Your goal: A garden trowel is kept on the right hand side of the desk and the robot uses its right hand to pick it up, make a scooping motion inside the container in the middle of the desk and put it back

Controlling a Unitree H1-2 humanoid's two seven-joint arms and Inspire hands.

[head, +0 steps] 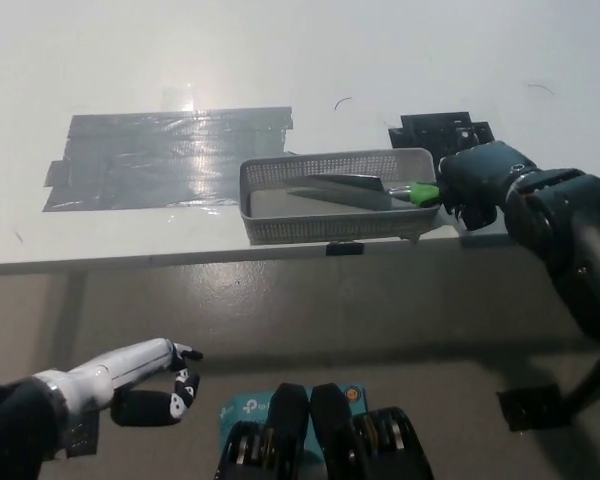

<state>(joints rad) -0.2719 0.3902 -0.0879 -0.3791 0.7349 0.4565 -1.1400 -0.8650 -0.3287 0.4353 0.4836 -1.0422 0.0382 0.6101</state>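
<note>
1. Looking down through the head view, the camera is taking in a white desk (280, 60) with a mesh basket (320, 228) sitting in the middle, near the front edge.
2. The trowel (345, 190) is lying inside the basket. Its dark blade (330, 184) is stretching flat toward the left and its green handle (420, 192) is reaching the basket's right wall.
3. The black right hand (477, 185) is sitting just outside that right wall, touching the handle. It is looking curled closed around the handle's far end, though the dark fingers are blurring together, so the exact hold is hard to read.
4. The white left hand (150, 380) is hanging at the lower left, below the desk's front edge, loosely open and carrying nothing.
5. Judging by its build, the trowel is probably handling as a stiff, fairly light tool, with the blade making it front-heavy. The blade is looking smooth and slick, so the handle is the only sensible place to grip, and a hold at the very end is risking the blade drooping or twisting.
6. The basket is looking light, and it may be sliding if the blade is pushing against a wall.
7. A black mat (440, 130) is lying behind the right hand, likely the put-back spot. Grey tape (165, 155) is covering the desk to the basket's left.
</note>
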